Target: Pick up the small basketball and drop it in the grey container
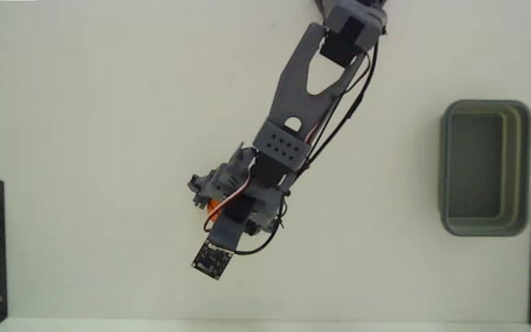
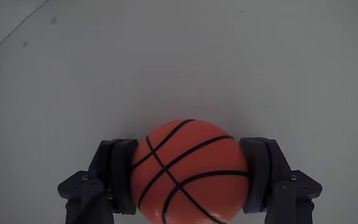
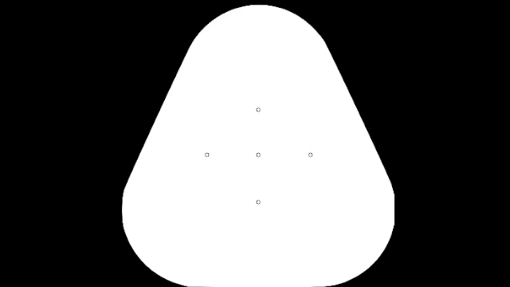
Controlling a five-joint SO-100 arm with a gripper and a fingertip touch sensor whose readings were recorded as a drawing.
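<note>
End effector (image 2: 188, 180): closed on the small basketball (image 2: 190, 173), one dark finger (image 2: 122, 174) pressed at each side (wrist view). Bench (image 1: 109, 138): white. Grey container (image 1: 485, 169): seen at 3 o'clock of the fixed view, well apart from the ball.

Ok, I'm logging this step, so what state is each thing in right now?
small basketball: gripped between both fingers, mostly hidden under the arm in the fixed view.
gripper: shut on the ball.
grey container: upright, empty, off to the right in the fixed view.
</note>
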